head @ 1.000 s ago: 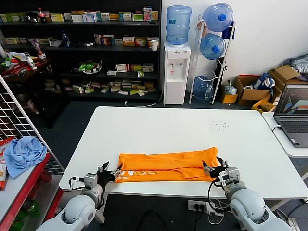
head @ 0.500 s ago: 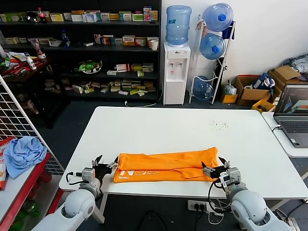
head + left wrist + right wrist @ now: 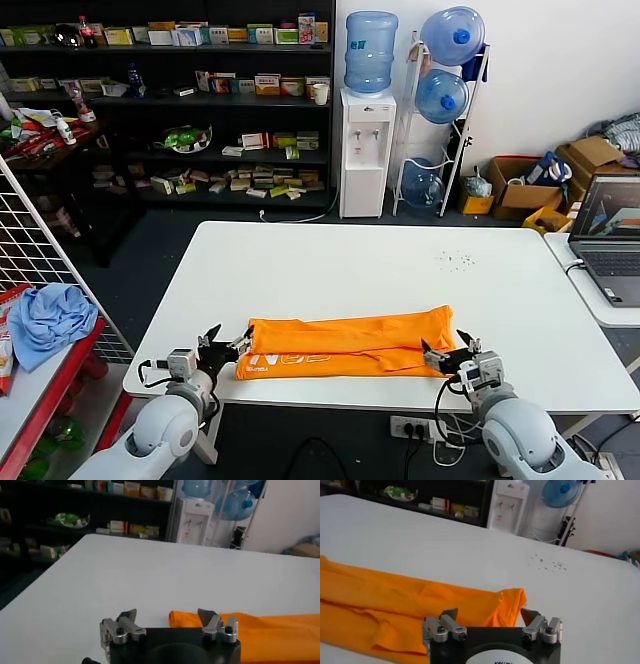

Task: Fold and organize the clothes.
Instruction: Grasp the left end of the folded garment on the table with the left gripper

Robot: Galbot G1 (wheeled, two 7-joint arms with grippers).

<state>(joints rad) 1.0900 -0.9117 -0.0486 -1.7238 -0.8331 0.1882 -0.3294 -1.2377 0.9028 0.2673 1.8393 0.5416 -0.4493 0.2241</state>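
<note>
Orange T-shirt (image 3: pixel 345 345) lies folded into a long strip at lower centre of the table (image 3: pixel 380 270). You see the left gripper (image 3: pixel 224 345) and right gripper (image 3: pixel 450 352) low at its ends, jaws apart, holding nothing.

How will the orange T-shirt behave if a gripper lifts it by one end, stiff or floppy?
Probably floppy: the orange T-shirt lies flat in a long folded band with soft wrinkles, so a lifted end would likely sag and unfold. Likely light for its size; it looks thin. It may slide easily on the smooth white table.
</note>
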